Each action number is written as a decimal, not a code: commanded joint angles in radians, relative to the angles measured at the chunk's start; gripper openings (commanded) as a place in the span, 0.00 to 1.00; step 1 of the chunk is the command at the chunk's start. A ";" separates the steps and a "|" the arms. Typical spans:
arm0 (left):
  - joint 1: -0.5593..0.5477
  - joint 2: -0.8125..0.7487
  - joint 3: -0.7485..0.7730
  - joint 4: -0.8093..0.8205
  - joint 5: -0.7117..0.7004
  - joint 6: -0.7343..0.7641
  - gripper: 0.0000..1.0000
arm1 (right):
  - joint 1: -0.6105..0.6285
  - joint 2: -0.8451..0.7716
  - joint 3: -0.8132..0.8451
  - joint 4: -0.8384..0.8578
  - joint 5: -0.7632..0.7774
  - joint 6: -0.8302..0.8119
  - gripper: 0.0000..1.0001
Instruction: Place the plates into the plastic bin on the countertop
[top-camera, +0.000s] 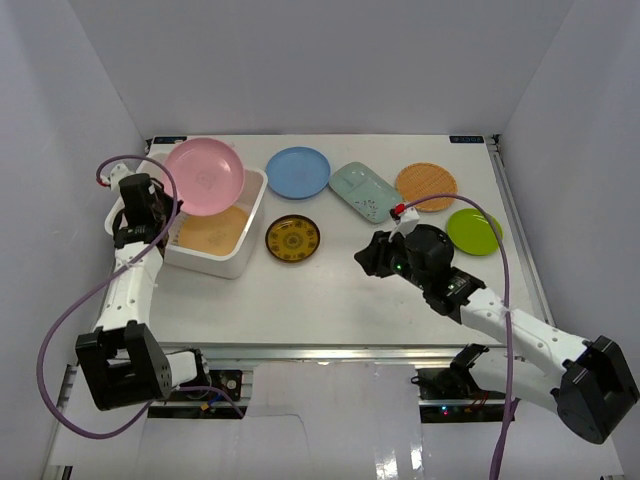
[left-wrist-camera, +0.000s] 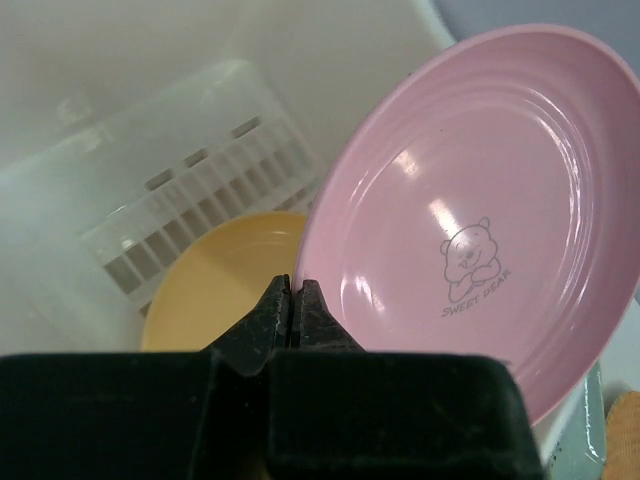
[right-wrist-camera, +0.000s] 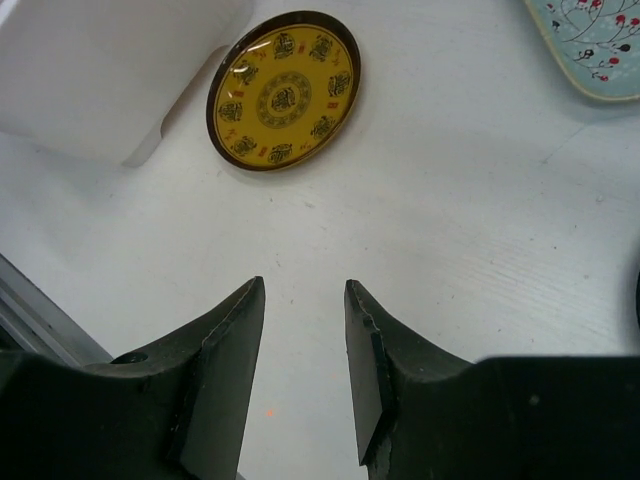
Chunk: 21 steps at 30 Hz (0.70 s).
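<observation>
My left gripper (top-camera: 163, 205) (left-wrist-camera: 291, 287) is shut on the rim of the pink plate (top-camera: 205, 176) (left-wrist-camera: 480, 220) and holds it tilted above the white plastic bin (top-camera: 240, 252) (left-wrist-camera: 150, 200). A tan-yellow plate (top-camera: 215, 232) (left-wrist-camera: 215, 265) lies in the bin. My right gripper (top-camera: 366, 256) (right-wrist-camera: 304, 285) is open and empty above the countertop (top-camera: 340, 290), to the right of the dark plate with yellow pattern (top-camera: 292, 239) (right-wrist-camera: 284, 90). The blue plate (top-camera: 298, 171), pale green dish (top-camera: 365, 190) (right-wrist-camera: 600, 45), orange plate (top-camera: 426, 186) and lime green plate (top-camera: 474, 231) lie along the back. The black plate is partly in view by my right arm.
White walls (top-camera: 60, 120) enclose the countertop on three sides. A metal rail (top-camera: 330, 350) runs along the near edge. Purple cables (top-camera: 60, 330) loop from both arms.
</observation>
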<state>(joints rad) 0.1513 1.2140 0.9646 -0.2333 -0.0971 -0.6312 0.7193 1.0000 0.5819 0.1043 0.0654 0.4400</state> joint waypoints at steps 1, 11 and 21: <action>0.051 -0.010 -0.004 0.023 0.114 -0.048 0.00 | 0.002 0.026 0.003 0.063 -0.038 0.019 0.45; 0.051 0.044 -0.014 -0.012 -0.135 0.016 0.03 | 0.003 0.425 0.137 0.181 0.010 0.078 0.71; 0.051 0.093 -0.013 -0.015 -0.089 0.014 0.50 | 0.000 0.776 0.374 0.284 0.011 0.207 0.73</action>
<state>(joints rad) 0.2016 1.3212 0.9413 -0.2695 -0.1978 -0.6178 0.7200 1.7306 0.8951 0.3065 0.0605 0.5873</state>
